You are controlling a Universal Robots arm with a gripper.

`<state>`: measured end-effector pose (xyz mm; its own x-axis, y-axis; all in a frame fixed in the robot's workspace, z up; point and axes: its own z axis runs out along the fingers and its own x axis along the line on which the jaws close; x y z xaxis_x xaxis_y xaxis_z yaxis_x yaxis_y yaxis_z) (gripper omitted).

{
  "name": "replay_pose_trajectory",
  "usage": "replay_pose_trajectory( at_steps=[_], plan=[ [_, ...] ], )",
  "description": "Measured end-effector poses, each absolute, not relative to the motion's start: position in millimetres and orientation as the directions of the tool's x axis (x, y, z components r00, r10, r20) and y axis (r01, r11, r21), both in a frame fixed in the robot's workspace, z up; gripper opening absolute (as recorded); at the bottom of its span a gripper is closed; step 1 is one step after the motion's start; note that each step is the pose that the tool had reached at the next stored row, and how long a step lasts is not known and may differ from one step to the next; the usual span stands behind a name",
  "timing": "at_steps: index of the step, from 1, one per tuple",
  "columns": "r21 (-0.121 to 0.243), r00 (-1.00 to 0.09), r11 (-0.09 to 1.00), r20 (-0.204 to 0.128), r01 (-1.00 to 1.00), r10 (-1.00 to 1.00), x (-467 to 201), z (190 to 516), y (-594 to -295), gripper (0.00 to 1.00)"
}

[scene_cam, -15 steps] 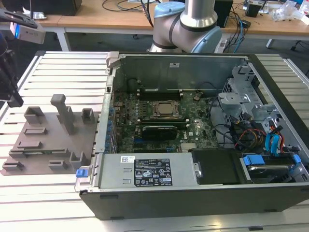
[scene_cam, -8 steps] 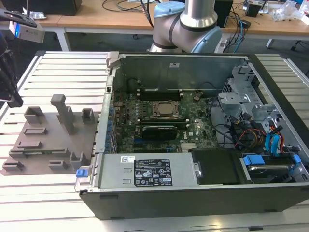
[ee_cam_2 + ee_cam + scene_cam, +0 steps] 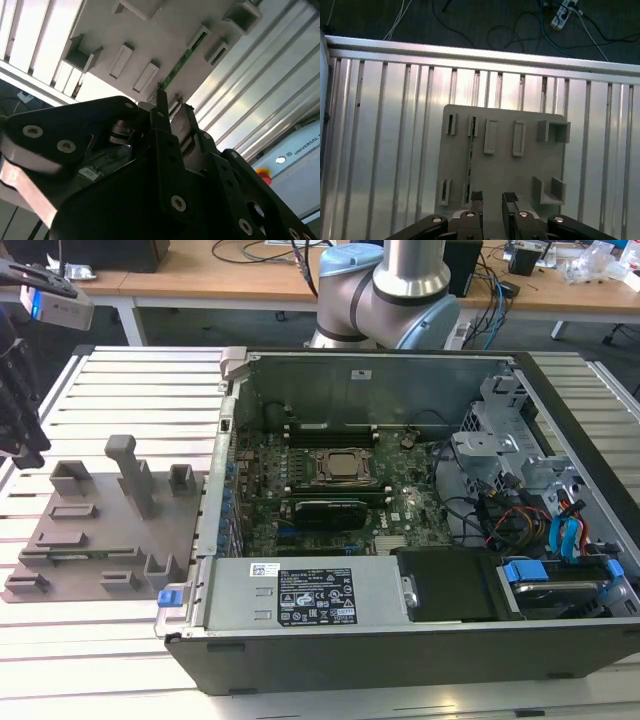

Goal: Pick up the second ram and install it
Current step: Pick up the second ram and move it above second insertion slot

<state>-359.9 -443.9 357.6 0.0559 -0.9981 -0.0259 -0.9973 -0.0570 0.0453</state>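
The second ram (image 3: 470, 157) is a thin dark stick standing on edge in a slot of the grey fixture plate (image 3: 530, 170). Its green edge (image 3: 181, 62) shows in the second wrist view, and in the exterior view it is a dark line (image 3: 85, 555) on the plate's near side. My gripper (image 3: 492, 200) hangs above the plate, a little to one side of the stick and apart from it. Its fingers (image 3: 162, 102) are open with nothing between them. In the exterior view the gripper (image 3: 22, 425) is at the far left edge, above the table.
The open computer case (image 3: 400, 640) lies to the exterior view's right of the fixture plate (image 3: 100, 530). Inside it are the motherboard's CPU socket (image 3: 340, 467) and long black slots (image 3: 330, 428). Grey blocks and a tall post (image 3: 130, 470) rise from the plate. The table top is ribbed metal (image 3: 385, 125).
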Motion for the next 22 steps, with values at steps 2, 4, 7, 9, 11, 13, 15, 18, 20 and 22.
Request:
replay_pose_trajectory(
  at_steps=[2,4,7,9,11,13,15,18,20,22],
  plan=[
    [0.045,-0.018,0.017,-0.026,-0.999,-0.999,-359.8,356.4,-443.9,0.3],
    [0.045,-0.045,0.044,-0.025,-0.998,-0.999,-359.7,355.4,-445.0,0.3],
    [0.045,-0.066,0.065,-0.024,-0.997,-0.997,-359.8,348.4,-453.1,0.3],
    [0.045,-0.077,0.076,-0.024,-0.996,-0.997,-359.8,341.4,-454.7,0.3],
    [0.045,-0.078,0.077,-0.024,-0.996,-0.997,-359.7,338.8,-455.0,0.3],
    [0.045,-0.078,0.077,-0.024,-0.996,-0.997,-359.6,334.8,-455.1,0.3],
    [0.045,-0.078,0.077,-0.024,-0.996,-0.997,-359.6,331.2,-455.1,0.3],
    [0.045,-0.078,0.077,-0.024,-0.996,-0.997,-359.7,321.4,-455.2,0.3],
    [0.045,-0.078,0.077,-0.024,-0.996,-0.997,-359.6,319.2,-455.2,0.3],
    [0.045,-0.078,0.077,-0.024,-0.996,-0.997,-359.6,315.7,-455.2,0.3]
  ],
)
